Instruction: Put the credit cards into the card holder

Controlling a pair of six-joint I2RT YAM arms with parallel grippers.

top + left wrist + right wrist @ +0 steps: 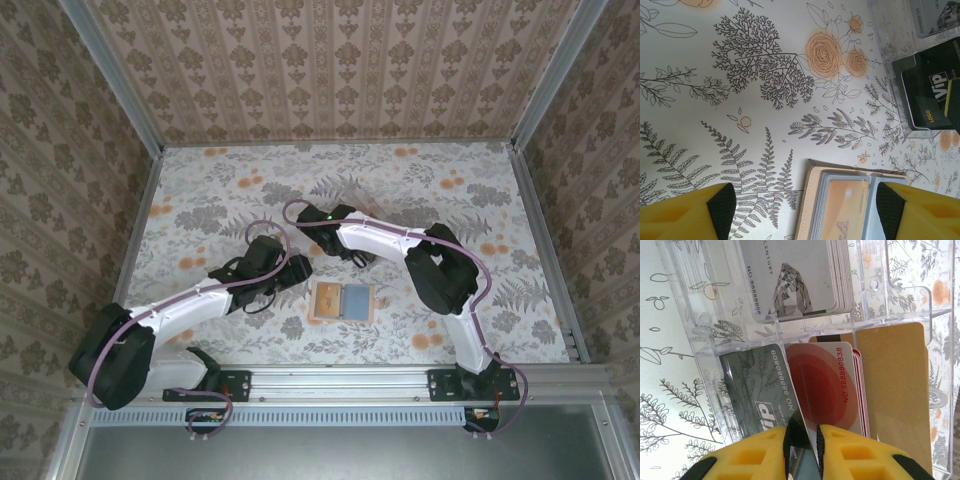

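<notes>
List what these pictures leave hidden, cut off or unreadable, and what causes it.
1. Left wrist view: the card holder runs off the bottom edge.
2. Right wrist view: whether the right gripper truly pinches the dark grey card; its fingers cover the contact.
3. Top view: print on the orange-tan card in the holder is too small.

Free room and obstacles. We find bare desk (250, 170) along the far side and at both flanks, closed in by the walls (330, 70). Mid-desk, the left arm (190, 310) and right arm (385, 238) bar the way, with the open card holder (341, 302) lying between them. Within the clear tray (695, 340), partitions (775, 322) and packed credit cards (825, 385) leave us only narrow slots.
</notes>
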